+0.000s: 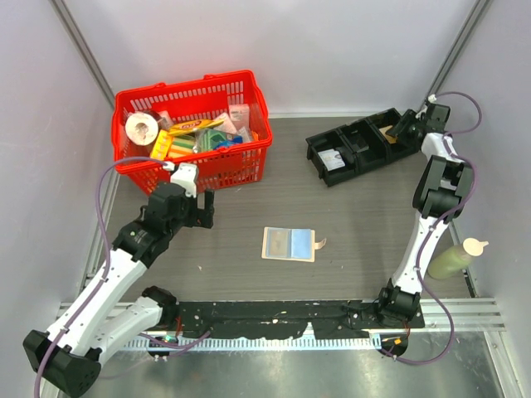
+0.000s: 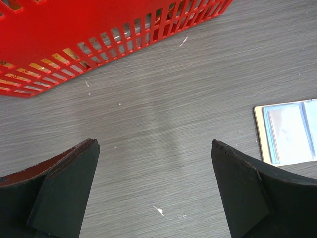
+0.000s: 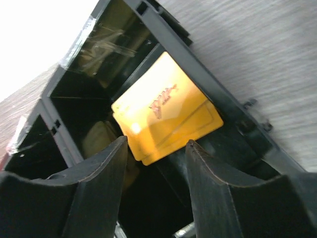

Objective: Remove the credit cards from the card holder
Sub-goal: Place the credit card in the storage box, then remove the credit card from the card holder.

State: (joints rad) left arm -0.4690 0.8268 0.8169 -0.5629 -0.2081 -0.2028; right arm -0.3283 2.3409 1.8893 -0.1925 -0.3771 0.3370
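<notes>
- Right gripper [image 3: 157,144]: jaws partly open and holding nothing, poised over an end compartment of the black tray [image 3: 163,29].
- Credit cards [image 3: 166,106]: yellow-orange, apparently two stacked, leaning inside that compartment, already out of the sleeves.
- Card holder [image 1: 288,244]: lies unfolded at mid-table, well apart from the tray; whether cards remain inside cannot be determined.
- Left gripper [image 2: 153,143]: wide open, empty, above the table beside the red basket [image 2: 49,34].
- Handling: cards are judged light, stiff and slick. Pinch an exposed edge across both faces.
</notes>
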